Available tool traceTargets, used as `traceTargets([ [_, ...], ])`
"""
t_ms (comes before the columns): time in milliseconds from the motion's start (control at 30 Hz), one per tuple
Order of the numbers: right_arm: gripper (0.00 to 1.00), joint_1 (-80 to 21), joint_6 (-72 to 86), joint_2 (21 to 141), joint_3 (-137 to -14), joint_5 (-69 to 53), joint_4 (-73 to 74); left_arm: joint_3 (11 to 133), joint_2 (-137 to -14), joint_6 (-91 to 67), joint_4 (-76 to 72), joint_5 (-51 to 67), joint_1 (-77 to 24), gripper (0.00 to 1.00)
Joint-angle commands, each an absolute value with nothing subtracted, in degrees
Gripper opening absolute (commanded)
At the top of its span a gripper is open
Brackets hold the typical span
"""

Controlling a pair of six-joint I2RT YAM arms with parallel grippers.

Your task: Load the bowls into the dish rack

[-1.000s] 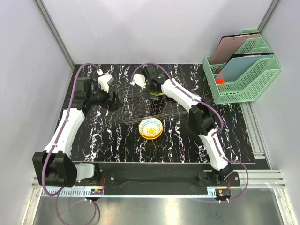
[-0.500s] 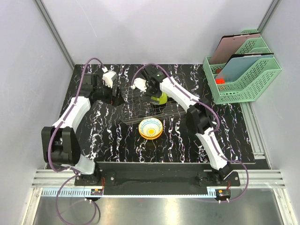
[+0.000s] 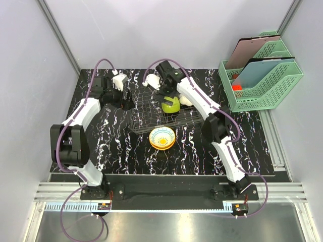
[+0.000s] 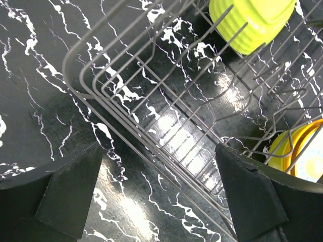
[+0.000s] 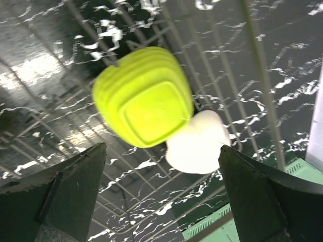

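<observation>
Sitting bottom-up in the dish rack (image 3: 144,119), the lime green bowl (image 3: 170,105) is leaning beside a white bowl (image 3: 185,101) (they look like they are touching). The right gripper (image 5: 162,147) is hanging over it, fingers wide apart. The left gripper (image 4: 158,147) is gaping too, over the rack's left end.

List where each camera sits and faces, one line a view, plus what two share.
Top external: above, behind the bases, facing down at the table; left arm and right arm in view.
Left wrist: on the left arm, facing down between its fingers at the dish rack corner.
Right wrist: on the right arm, facing down between its fingers at the lime green bowl and white bowl.
Shared: both wrist views show the lime green bowl.
</observation>
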State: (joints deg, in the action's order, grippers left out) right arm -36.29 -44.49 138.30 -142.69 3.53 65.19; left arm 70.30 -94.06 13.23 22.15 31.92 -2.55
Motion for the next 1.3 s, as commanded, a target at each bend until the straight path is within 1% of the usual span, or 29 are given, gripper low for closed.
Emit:
traceTargets([
  [0,1.00,-35.25,-42.19,134.12,-146.42,4.22,61.79,74.35,-93.25,12.83,18.90,31.12,-2.29,0.99],
  [300,1.00,-32.35,-36.39,131.31,-148.01,4.66,58.63,75.76,-92.11,12.75,20.04,31.55,-2.29,0.99],
  [567,1.00,-28.39,-31.82,128.59,-148.36,0.97,58.36,75.67,-91.76,13.18,20.30,31.46,-2.29,0.99],
  [1267,1.00,-27.77,-28.92,126.83,-146.51,0.26,58.18,74.44,-91.32,13.62,20.39,32.34,-2.29,0.99],
])
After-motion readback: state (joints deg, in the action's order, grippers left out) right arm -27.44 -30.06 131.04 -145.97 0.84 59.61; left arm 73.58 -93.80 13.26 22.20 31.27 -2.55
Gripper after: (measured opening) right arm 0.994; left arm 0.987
